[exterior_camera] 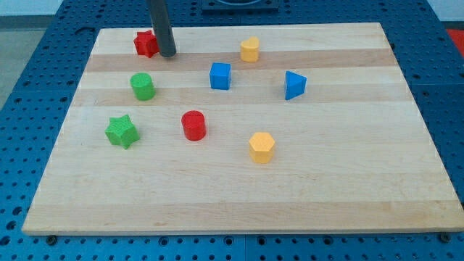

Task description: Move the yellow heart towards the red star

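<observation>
Eight blocks sit on the wooden board (239, 203) — two each of red, yellow, green and blue. My tip (167, 54), an upright gripperless rod, touches the red star (146, 43) on its right; the yellow heart (250, 49) sits well right.

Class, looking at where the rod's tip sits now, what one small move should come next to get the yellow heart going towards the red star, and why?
Probably swing my tip round to the view's right of the yellow heart. The tip now sits right beside the red star, on the star's side of the heart, so it cannot push the heart leftwards from there.
</observation>
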You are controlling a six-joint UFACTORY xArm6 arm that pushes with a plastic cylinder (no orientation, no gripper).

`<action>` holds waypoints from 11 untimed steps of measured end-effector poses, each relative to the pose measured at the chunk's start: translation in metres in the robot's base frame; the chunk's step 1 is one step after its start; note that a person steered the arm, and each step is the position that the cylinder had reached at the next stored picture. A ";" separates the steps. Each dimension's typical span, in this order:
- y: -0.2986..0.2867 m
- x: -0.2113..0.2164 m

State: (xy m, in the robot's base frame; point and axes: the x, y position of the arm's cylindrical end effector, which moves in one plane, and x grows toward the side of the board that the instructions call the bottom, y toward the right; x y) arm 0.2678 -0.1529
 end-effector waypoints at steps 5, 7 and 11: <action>0.132 -0.044; 0.268 -0.035; 0.172 -0.021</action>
State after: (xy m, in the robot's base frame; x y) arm 0.2472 0.0187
